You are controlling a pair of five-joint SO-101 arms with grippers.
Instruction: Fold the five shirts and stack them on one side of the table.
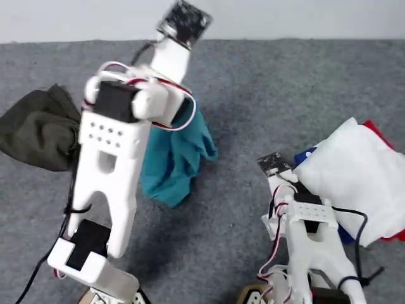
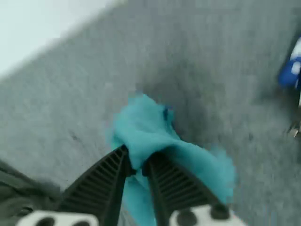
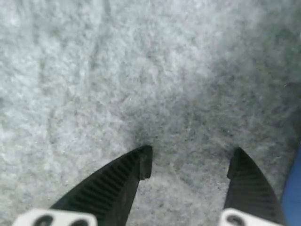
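Note:
A teal shirt (image 1: 174, 158) hangs bunched from my left gripper (image 2: 137, 165), which is shut on a fold of it (image 2: 150, 136) above the grey felt table. A dark olive shirt (image 1: 38, 126) lies crumpled at the table's left edge. At the right lies a white shirt (image 1: 357, 174) on top of a blue shirt (image 1: 305, 155) and a red shirt (image 1: 378, 134). My right gripper (image 3: 190, 165) stands open just over bare felt, beside the white shirt's near corner, with nothing between its fingers.
The grey felt (image 1: 253, 101) covers the whole table, with open room in the middle and at the back. A pale wall (image 1: 285, 19) runs along the far edge. A sliver of blue cloth (image 3: 292, 197) shows beside my right gripper.

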